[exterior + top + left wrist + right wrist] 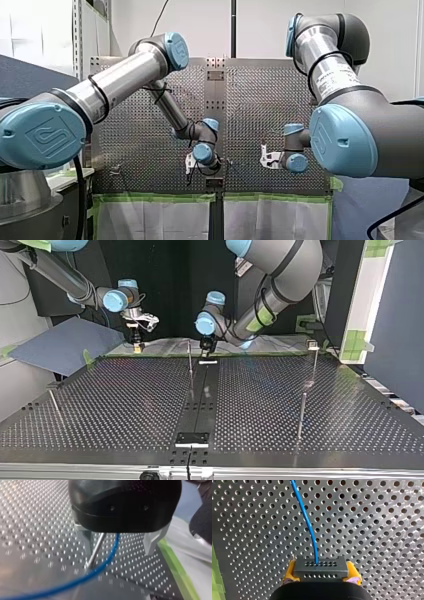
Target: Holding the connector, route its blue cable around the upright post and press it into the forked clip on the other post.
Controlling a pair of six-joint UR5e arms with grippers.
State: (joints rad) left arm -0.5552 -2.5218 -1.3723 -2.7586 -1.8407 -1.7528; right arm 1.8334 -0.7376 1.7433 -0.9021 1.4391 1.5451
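**Cable at the post, clip not yet reached**

The connector [320, 567] sits crosswise in my right hand [321, 574], pinched at its two ends by the yellow pads [289, 572]. The cable [308, 522] leaves its top face and runs straight ahead of that hand, over the bench [374, 530].

My left hand [118, 542] is spread and grips nothing. Its metal fingers [85, 537] straddle both the post [96, 551] and the cable. The post stands close to one finger. The cable drops from under the palm, bends past the post's foot on the side toward the other finger, and trails away. I cannot tell whether cable and post touch.

I judge the routing round the post to be the step in hand. The cable lies beside the post but is not visibly wrapped round it.

Next, the right hand should stay still while the left hand moves. The left hand could close on the cable alone, keeping the post out of the pinch.

In the top view a far post carries a small fitting, probably the clip [313, 344], well apart from both hands.

No containers show.
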